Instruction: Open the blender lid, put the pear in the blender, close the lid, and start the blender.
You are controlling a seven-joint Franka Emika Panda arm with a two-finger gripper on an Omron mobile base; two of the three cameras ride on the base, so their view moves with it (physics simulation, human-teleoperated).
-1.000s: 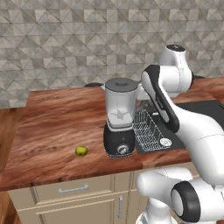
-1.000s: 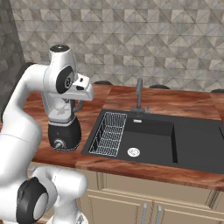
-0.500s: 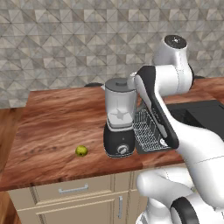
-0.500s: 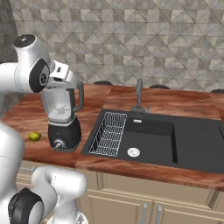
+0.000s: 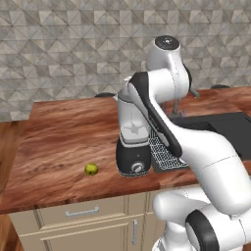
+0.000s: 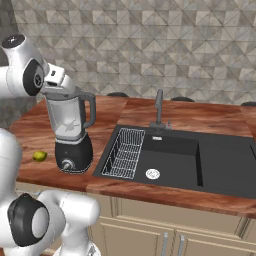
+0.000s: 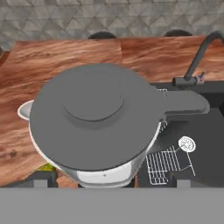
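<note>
While one pear [image 5: 90,169] lies on the wooden tabletop [image 5: 59,142] left of the single blender [image 5: 133,147], one blender lid [image 7: 94,113] sits squarely closed on the jar, the tool [image 7: 111,177] above it spread wide, holding nothing; one sink [image 6: 200,155] lies right.

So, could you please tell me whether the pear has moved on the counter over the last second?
No. The pear lies on the same spot of the wooden counter, just as far left of the blender as before.
</note>
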